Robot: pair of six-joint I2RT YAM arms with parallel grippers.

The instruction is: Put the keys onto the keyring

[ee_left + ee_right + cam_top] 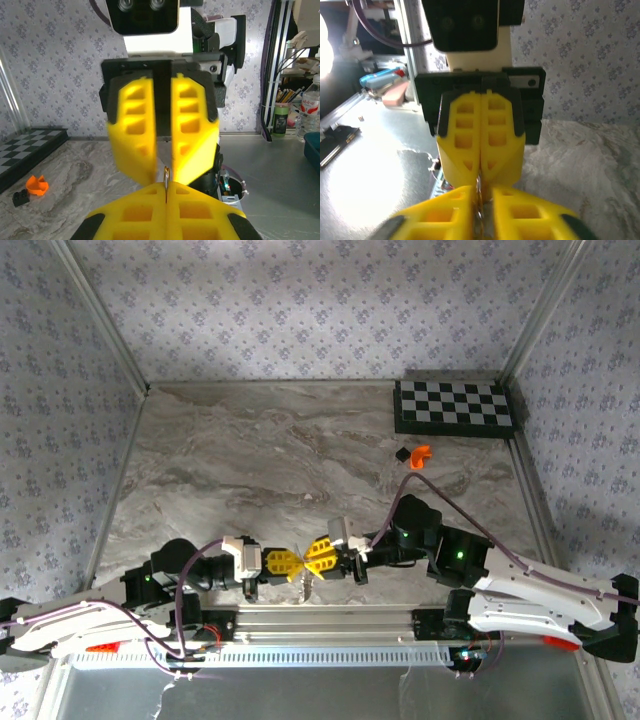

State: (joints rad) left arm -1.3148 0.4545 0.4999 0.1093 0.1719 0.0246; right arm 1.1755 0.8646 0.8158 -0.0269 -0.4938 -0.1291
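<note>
My two grippers meet tip to tip high over the table's near edge. My left gripper (pixel 292 563) (pixel 166 192) is shut on a thin flat metal piece (pixel 166 176), seen edge-on with a golden tint. I take it for a key. Its tip pokes between the fingertips (pixel 187 167) of the right gripper. My right gripper (pixel 314 559) (pixel 482 210) holds its fingers a narrow gap apart on a silvery chain-like cluster (pixel 481 216), part of the keyring. The loop itself is hidden between the pads. The other keys hang below the grippers.
An orange piece (pixel 420 453) and a black piece (pixel 402 453) lie on the marble table (pixel 260 460) in front of a checkerboard (pixel 455 406) at the back right. A metal rail (pixel 330 618) runs below the grippers. Walls enclose three sides.
</note>
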